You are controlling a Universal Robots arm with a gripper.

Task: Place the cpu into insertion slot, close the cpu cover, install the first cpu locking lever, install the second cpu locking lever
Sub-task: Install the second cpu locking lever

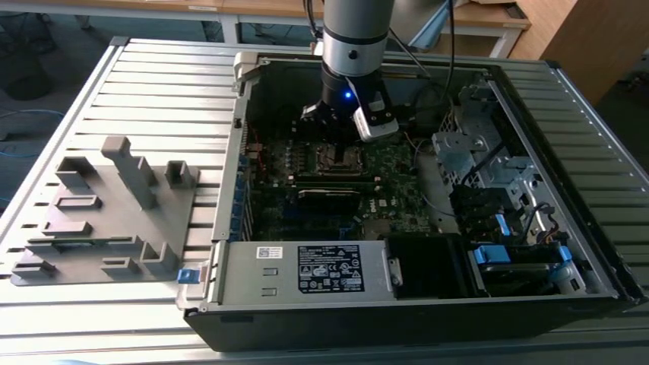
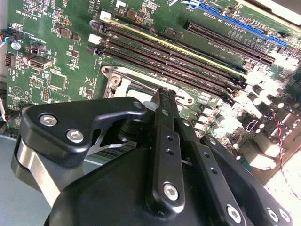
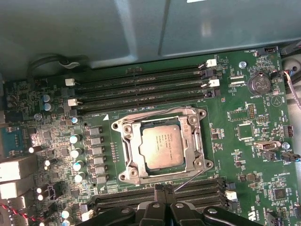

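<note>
One cpu (image 3: 161,147) sits under one cpu cover (image 3: 127,155); hand (image 3: 164,190) closed, gripping nothing.

Robotics lab or workshop: slatted metal workbench (image 1: 152,84), wooden desks (image 1: 254,9) behind, open computer case (image 1: 406,304), grey fixture tray (image 1: 106,220).

Around me I see a ribbed grey metal table (image 1: 152,84). Past its far edge stand wooden desks (image 1: 487,15) with pale legs, and a wooden cabinet (image 1: 588,38) sits at the exterior view's right. The floor (image 1: 45,46) is dark grey-blue, evenly lit.
</note>
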